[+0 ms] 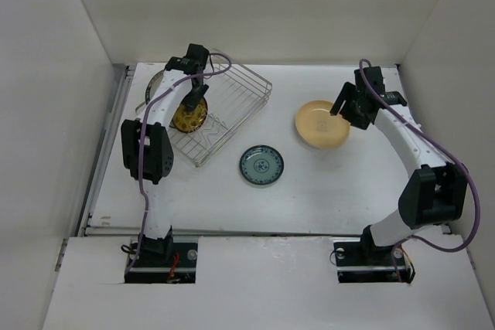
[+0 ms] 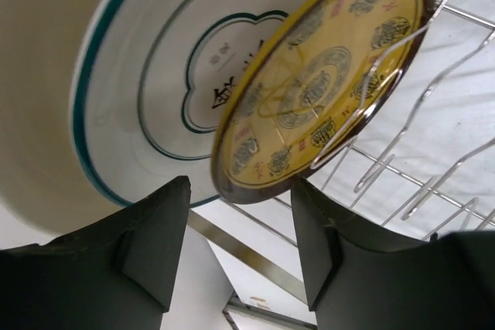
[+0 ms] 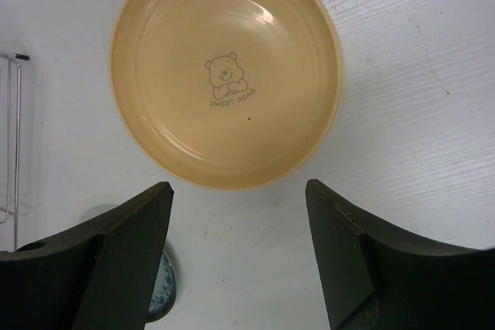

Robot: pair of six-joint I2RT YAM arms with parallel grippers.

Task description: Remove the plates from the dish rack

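Yellow plate (image 2: 321,86) stands propped upright in the rack (image 1: 241,89), far-left corner; left gripper (image 2: 240,245) open at its rim for pinching; right gripper (image 3: 240,260) open over the flat tan plate (image 3: 224,75).

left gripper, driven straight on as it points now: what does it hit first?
Most likely the yellow plate: its lower rim sits in line with the gap of the open left gripper, in front of the white plate. The wrist view does not show how close it is.
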